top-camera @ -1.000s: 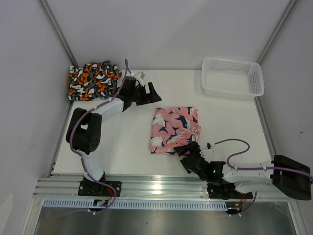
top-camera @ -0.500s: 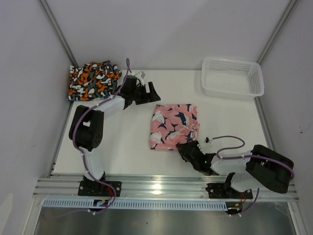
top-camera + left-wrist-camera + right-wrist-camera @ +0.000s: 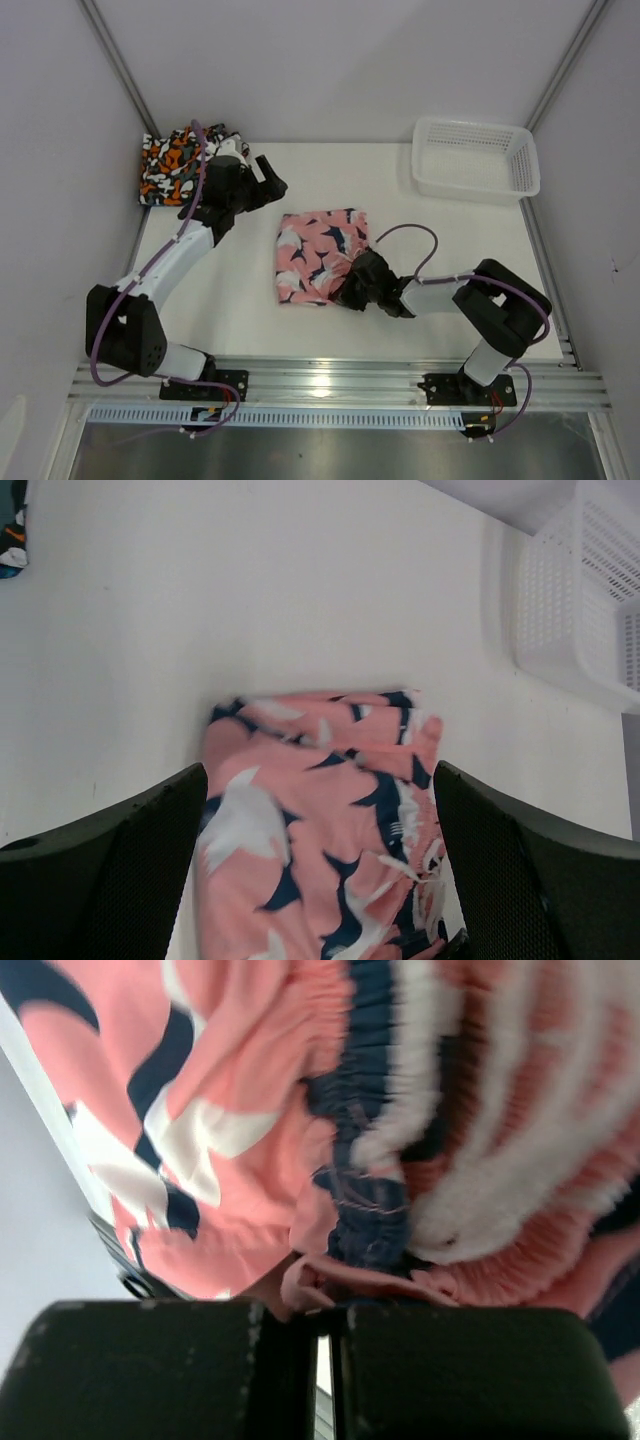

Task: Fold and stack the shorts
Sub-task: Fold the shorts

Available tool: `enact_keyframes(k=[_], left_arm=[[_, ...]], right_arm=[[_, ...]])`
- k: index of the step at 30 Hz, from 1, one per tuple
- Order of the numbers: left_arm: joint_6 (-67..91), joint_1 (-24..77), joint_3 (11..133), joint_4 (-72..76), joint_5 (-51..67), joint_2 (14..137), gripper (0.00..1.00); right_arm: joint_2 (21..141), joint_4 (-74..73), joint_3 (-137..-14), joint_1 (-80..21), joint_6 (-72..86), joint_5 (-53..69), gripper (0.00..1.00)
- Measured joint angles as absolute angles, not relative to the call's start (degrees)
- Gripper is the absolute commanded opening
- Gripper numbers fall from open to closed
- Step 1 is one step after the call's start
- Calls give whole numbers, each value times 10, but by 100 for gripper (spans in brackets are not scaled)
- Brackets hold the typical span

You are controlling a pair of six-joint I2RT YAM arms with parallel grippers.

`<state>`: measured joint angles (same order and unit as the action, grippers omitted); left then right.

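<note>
The folded pink, navy and white shorts [image 3: 315,250] lie flat in the middle of the table. My right gripper [image 3: 352,290] is shut on their near right edge, and the right wrist view shows bunched waistband fabric [image 3: 400,1160] pinched at the tips of the right gripper [image 3: 325,1310]. The orange, black and white camouflage shorts [image 3: 172,165] sit folded at the far left corner. Beside them hovers my left gripper [image 3: 268,178], open and empty. In the left wrist view the wide-apart fingers of that left gripper [image 3: 320,780] frame the pink shorts [image 3: 320,820] lying below.
A white mesh basket [image 3: 475,158] stands at the far right corner and also shows as the basket [image 3: 580,600] at the right of the left wrist view. An aluminium rail [image 3: 330,375] runs along the near table edge. Grey walls close in on both sides.
My right gripper has closed on the pink shorts and slid them left across the table. The left arm has drawn back to the left, toward the camouflage shorts, still open.
</note>
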<state>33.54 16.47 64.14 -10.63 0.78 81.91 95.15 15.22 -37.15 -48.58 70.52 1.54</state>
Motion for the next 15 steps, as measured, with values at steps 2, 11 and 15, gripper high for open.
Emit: enact_keyframes(k=[2,11,15], left_arm=[[338,165,634,-112,-3,800,95],[331,187,631,-105,20,823,95],[325,205,621,-93,42,856,95]], right_arm=[[950,142,-368,-488,661,62,0],[744,-82,-317,-416,498,104,1],[754,-145,-338,-349,435,99,2]])
